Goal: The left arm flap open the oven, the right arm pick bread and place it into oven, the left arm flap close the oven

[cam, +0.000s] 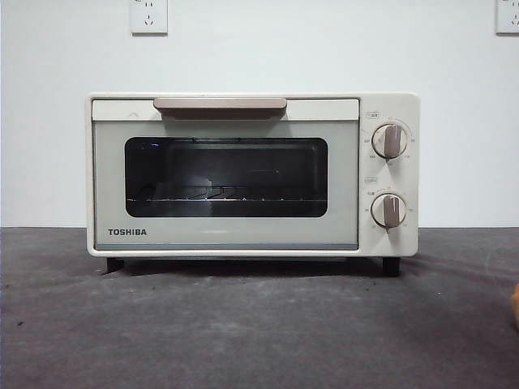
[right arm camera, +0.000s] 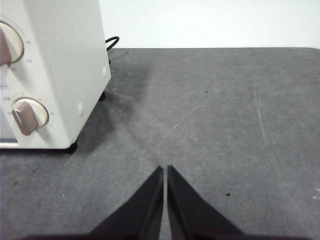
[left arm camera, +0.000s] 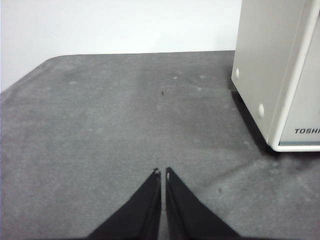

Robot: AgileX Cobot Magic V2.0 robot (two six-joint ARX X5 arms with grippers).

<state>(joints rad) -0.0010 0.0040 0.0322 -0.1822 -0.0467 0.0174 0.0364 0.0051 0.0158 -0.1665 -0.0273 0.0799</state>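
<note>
The cream-white TOSHIBA oven (cam: 251,174) stands in the middle of the table with its door shut, the beige bar handle (cam: 220,105) at the top. A wire rack (cam: 211,194) shows behind the dark window. The bread shows only as a golden-brown sliver (cam: 516,304) at the right edge of the front view. My left gripper (left arm camera: 161,173) is shut and empty above the table, left of the oven's side (left arm camera: 272,75). My right gripper (right arm camera: 165,168) is shut and empty, to the right of the oven's knob side (right arm camera: 60,75). Neither arm shows in the front view.
The dark grey tabletop (cam: 259,324) runs in front of the oven and to both sides. A black cable (right arm camera: 111,42) lies behind the oven. A white wall with two outlets (cam: 148,16) (cam: 508,16) stands at the back.
</note>
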